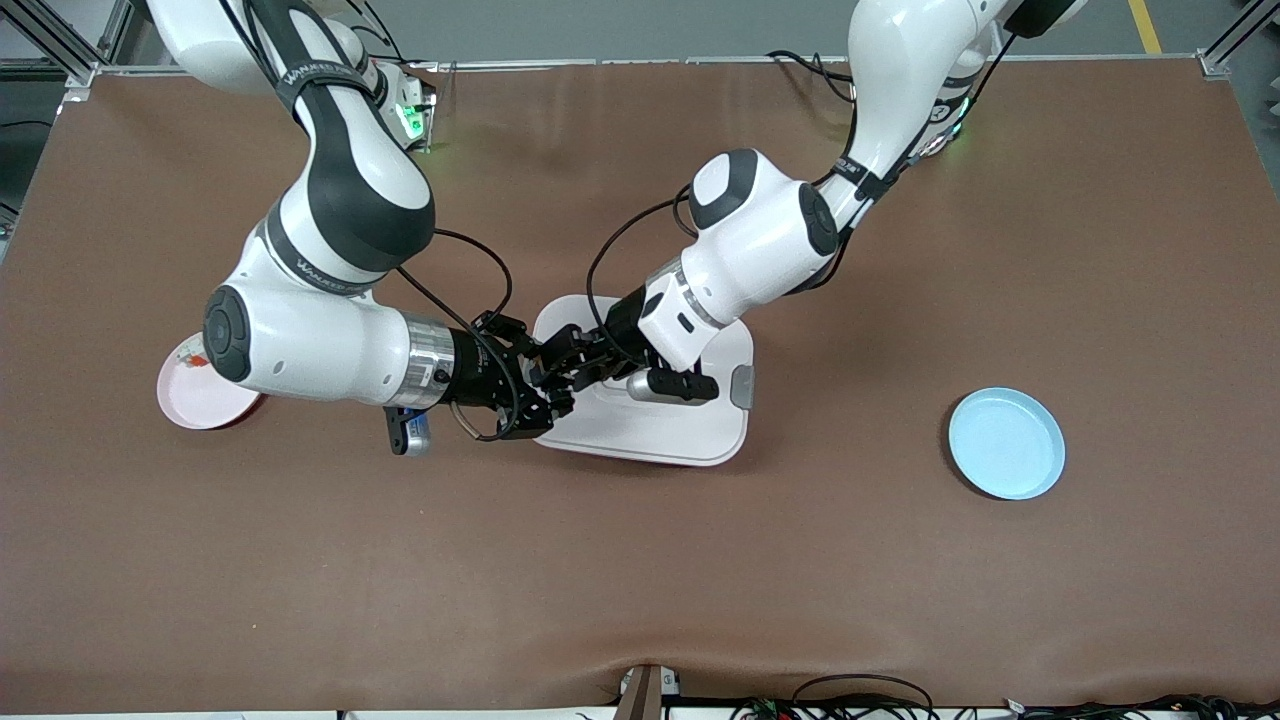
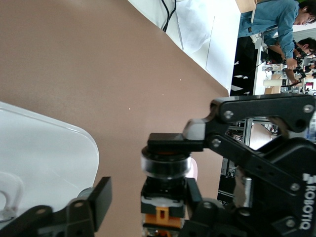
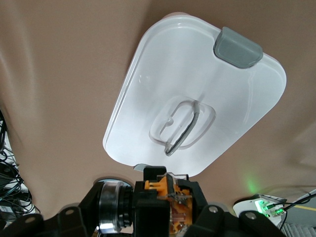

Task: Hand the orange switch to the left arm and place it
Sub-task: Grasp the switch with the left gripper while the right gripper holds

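- So this is the handover bit, happening in the air right over the box (image 1: 655, 425), at its edge toward the right arm's end of the table.
- The right gripper (image 1: 540, 385) is clamped shut on the orange switch (image 3: 163, 197). Its own wrist view shows the orange body squeezed between the fingers, with the box lid and its clear handle straight below.
- The left gripper (image 1: 572, 372) comes in from the other end and meets it nose to nose. In the left wrist view the switch (image 2: 165, 197) sits between the left fingers: the right gripper's pad (image 2: 170, 142) looks pressed on the black round cap, one left finger (image 2: 98, 200) is apart from the switch with a visible gap. So the jaws are only partly closed and I wouldn't call it a grip yet.
- The key relation: the switch's long axis runs cap to orange body. The right gripper has both ends, and the left gripper comes around the sides.
- My guess is the left needs to finish closing before the right lets go, otherwise the switch drops onto the lid.
- Also around: a blue plate (image 1: 1006, 443) toward the left arm's end, and a pink plate (image 1: 200, 395) partly hidden under the right arm.
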